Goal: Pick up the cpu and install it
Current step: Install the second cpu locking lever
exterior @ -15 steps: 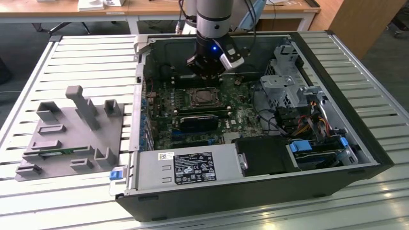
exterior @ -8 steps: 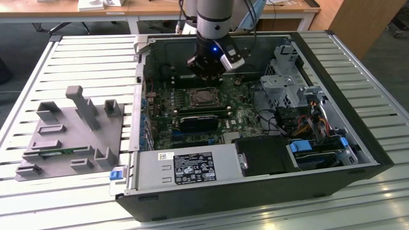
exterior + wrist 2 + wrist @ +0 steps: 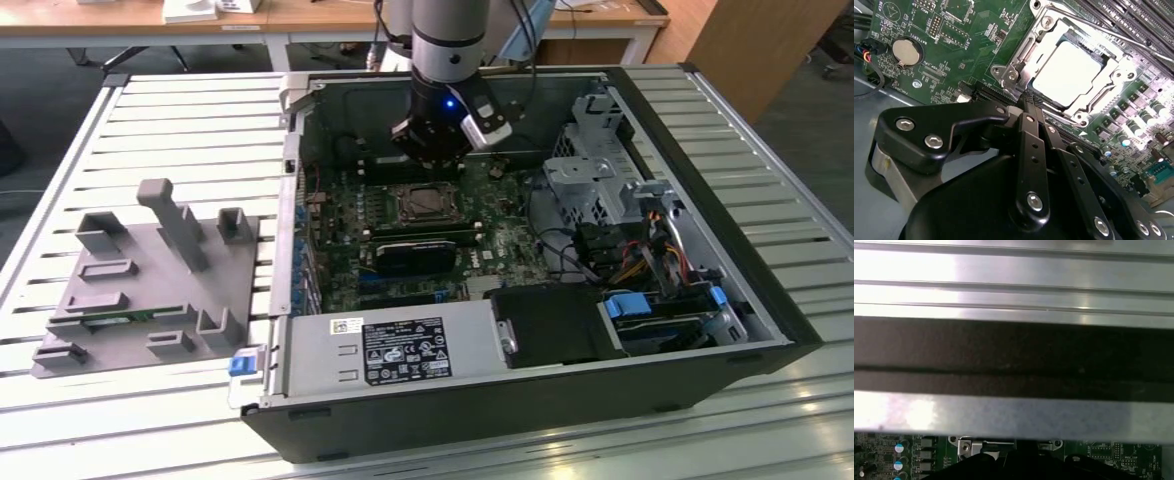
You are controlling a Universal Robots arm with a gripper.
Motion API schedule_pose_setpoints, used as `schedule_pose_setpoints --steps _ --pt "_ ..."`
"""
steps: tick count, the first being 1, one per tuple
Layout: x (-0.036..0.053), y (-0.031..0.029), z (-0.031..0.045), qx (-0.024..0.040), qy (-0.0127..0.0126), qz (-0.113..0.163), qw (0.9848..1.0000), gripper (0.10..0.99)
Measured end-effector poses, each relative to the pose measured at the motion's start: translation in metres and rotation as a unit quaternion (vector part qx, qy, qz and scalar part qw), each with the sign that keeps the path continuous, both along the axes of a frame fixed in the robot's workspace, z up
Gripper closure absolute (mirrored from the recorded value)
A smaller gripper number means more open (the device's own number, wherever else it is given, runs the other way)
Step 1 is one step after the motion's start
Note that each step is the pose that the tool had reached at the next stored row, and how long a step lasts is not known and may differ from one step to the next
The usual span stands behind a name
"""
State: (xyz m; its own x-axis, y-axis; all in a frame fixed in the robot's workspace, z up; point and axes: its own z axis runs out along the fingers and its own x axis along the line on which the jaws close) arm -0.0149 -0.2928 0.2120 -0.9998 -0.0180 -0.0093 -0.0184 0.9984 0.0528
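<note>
The cpu, a flat square chip with a smooth silvery top plate washed bright by glare, lies seated in the socket on the green motherboard, framed by the socket's polished steel bracket with its round screw heads. In the exterior view the cpu shows as a small dull grey square inside that metal frame, near the middle of the open computer case. The tool hangs just above the board at the socket's edge; in the second wrist view its matt black, bolted links run together to a narrow tip with no gap showing between the 2 fingers and nothing held there. In the exterior view the tool sits at about 12 o'clock from the cpu, under the arm's grey cylindrical wrist. On the board, a round silver coin cell lies well apart from the socket. At 6 o'clock from the cpu in the exterior view is a black rectangular finned block, and beyond it the grey power supply box with a white label. The case rests on a ribbed, slatted metal bench; at roughly 9 o'clock from the case stands a grey moulded fixture with upright posts and slots.
</note>
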Motion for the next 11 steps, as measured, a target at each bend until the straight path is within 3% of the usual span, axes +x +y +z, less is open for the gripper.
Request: schedule_pose_setpoints --steps 11 --pt "0.0009 -0.0039 0.0000 0.0000 0.0000 0.000 1.0000 0.980"
